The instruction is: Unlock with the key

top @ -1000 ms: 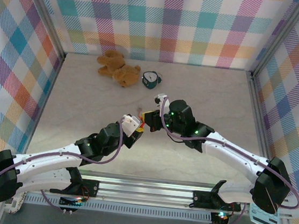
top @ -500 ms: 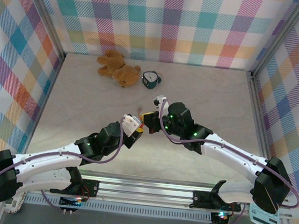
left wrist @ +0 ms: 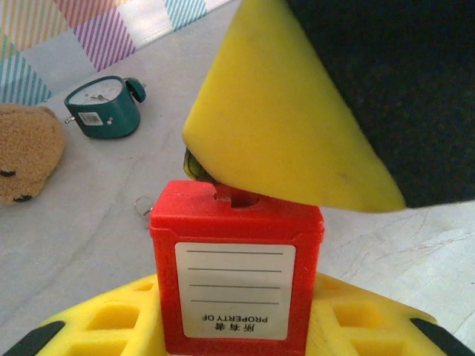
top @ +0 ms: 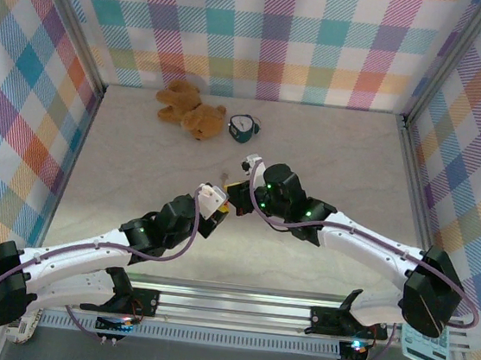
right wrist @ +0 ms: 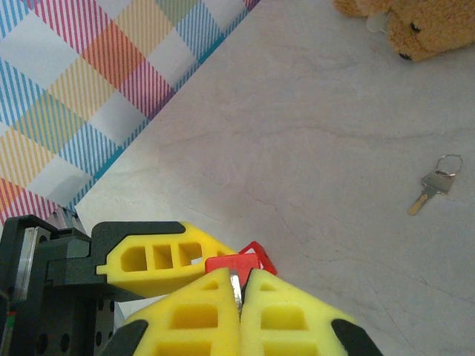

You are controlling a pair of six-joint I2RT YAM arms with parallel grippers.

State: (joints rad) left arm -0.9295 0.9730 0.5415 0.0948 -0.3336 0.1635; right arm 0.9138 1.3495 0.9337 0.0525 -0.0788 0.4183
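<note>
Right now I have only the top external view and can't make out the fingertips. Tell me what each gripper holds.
Observer: In the left wrist view, the left gripper clamps a red padlock by its sides, slotted end pointing away from the fingers.
Operator: Now report the right one.
Observer: In the right wrist view, the right gripper is shut on the key, a thin silvery blade between its yellow pads, aimed at the padlock.
Operator: Say whether the key is in the slot.
Observer: Cannot tell. In the left wrist view, the right gripper's yellow finger sits over the slot and hides the key's tip.
</note>
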